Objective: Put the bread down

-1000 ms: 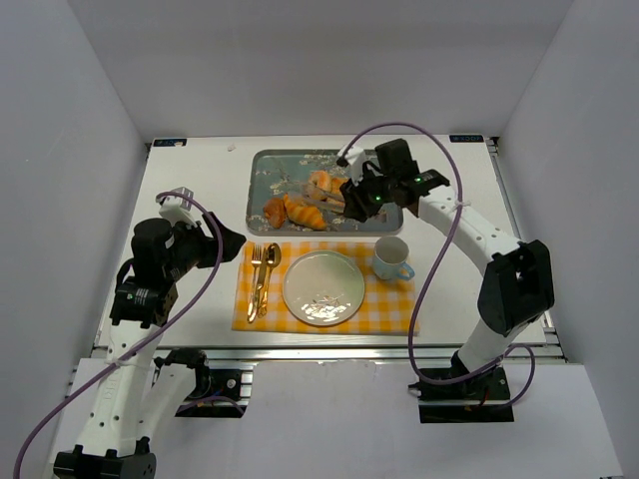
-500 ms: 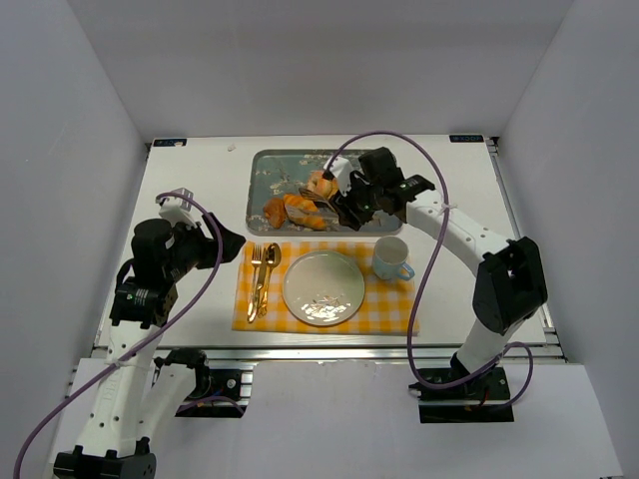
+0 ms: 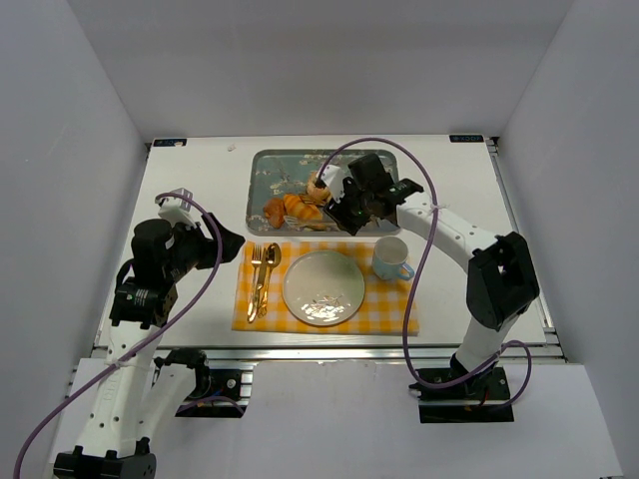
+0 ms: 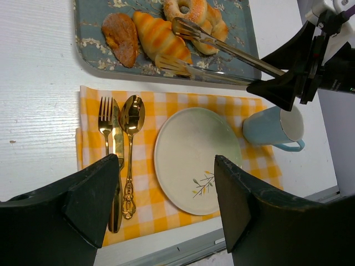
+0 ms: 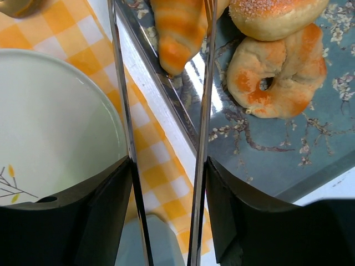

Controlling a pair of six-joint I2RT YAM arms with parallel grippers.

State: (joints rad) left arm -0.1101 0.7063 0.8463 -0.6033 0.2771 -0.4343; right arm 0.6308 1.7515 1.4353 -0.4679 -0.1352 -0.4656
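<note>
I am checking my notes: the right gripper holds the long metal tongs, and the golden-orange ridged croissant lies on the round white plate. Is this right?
Not quite. The golden-orange ridged croissant lies on the blue floral tray, not on the round white plate, which is bare; the left wrist view shows it. The right gripper does hold the long metal tongs.

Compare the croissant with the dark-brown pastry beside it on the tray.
The croissant is golden-orange and ridged; the dark-brown pastry is plain and lumpy. The croissant is longer, the pastry shorter. The tongs straddle the croissant; the pastry lies clear of them. Both rest on the tray.
</note>
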